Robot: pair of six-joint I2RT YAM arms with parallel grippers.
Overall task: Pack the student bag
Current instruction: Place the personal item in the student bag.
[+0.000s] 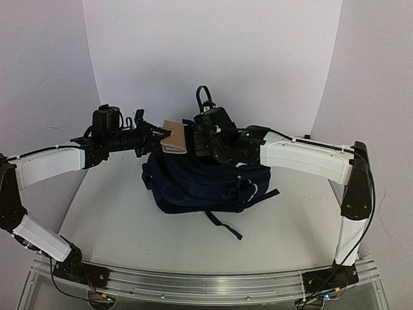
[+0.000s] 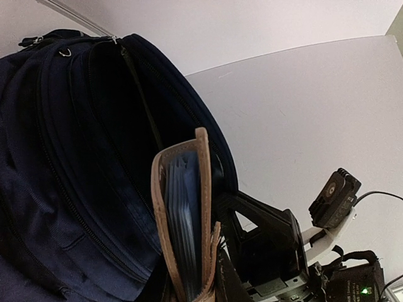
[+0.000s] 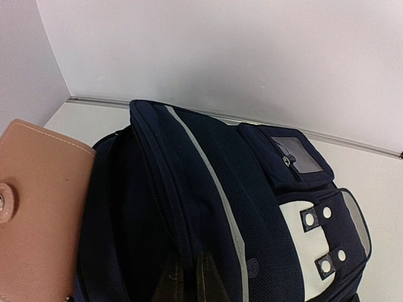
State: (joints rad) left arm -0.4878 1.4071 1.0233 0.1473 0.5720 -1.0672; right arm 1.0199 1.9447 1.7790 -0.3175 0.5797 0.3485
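The navy-blue student bag (image 1: pixel 206 184) lies in the middle of the table with its main compartment open toward the back left. My left gripper (image 1: pixel 155 137) is shut on a tan leather folder (image 1: pixel 174 137) with blue pages (image 2: pixel 184 214) and holds it upright at the bag's dark opening (image 2: pixel 113 126). My right gripper (image 1: pixel 205 141) is shut on the edge of the bag's opening, its fingertips (image 3: pixel 211 277) pinching the fabric beside the zipper and holding it lifted. The folder also shows at the left of the right wrist view (image 3: pixel 38 207).
The bag's dark straps (image 1: pixel 226 226) trail toward the near side of the table. A white patch with snap buttons (image 3: pixel 315 239) and a small grey pocket (image 3: pixel 296 157) face up on the bag. White walls close in the table on three sides.
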